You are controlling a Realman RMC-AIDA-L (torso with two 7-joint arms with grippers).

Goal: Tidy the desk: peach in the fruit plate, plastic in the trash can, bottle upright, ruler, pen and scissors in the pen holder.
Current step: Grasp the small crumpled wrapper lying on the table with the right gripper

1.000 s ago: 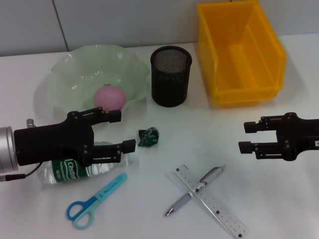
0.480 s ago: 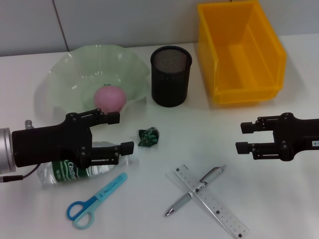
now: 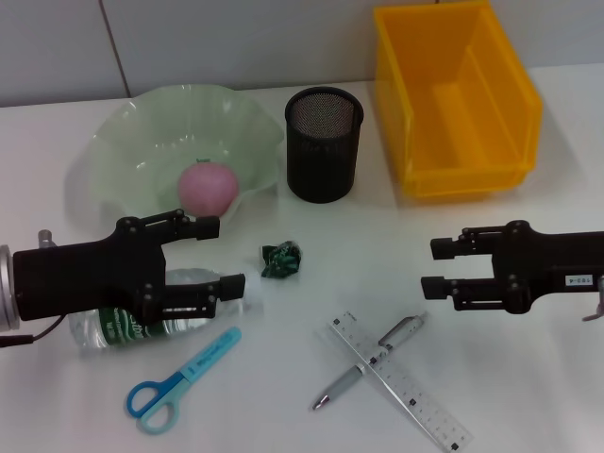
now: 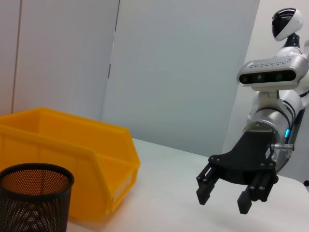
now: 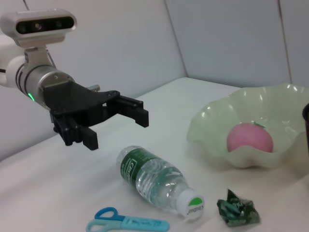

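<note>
White bench point(image 3: 528, 396) carries everything. Yellow trash can point(image 3: 458, 99) is seen beyond the right pincer point(image 3: 434, 267), empty. Green fruit plate point(image 3: 123, 156) lies beyond the left pincer point(image 3: 219, 255); peach point(image 3: 208, 188) is already in it. Black pen holder point(image 3: 324, 143) stands between plate and can, beyond both pincers.

Left pincer is held just above the bottle point(image 3: 170, 318), fingers apart, nothing clamped. Bottle lies on its side directly below and slightly behind that pincer, long axis roughly in line with the fingers, cap point(image 5: 193, 205) pointing toward the bench middle. Left arm is clearly nearer to it, so standing the bottle up is judged the likely step in hand; a descent onto the body would be needed.

Right pincer hovers with fingers apart, empty. Ruler point(image 3: 401, 382) and pen point(image 3: 370, 360) lie crossed, on the near side of it, toward the robot. Scissors point(image 3: 179, 377) lie near the bottle, nearer the robot than the left pincer. Crumpled green plastic point(image 3: 281, 260) sits just ahead of the left pincer's tips, between both pincers, nearer the left.
</note>
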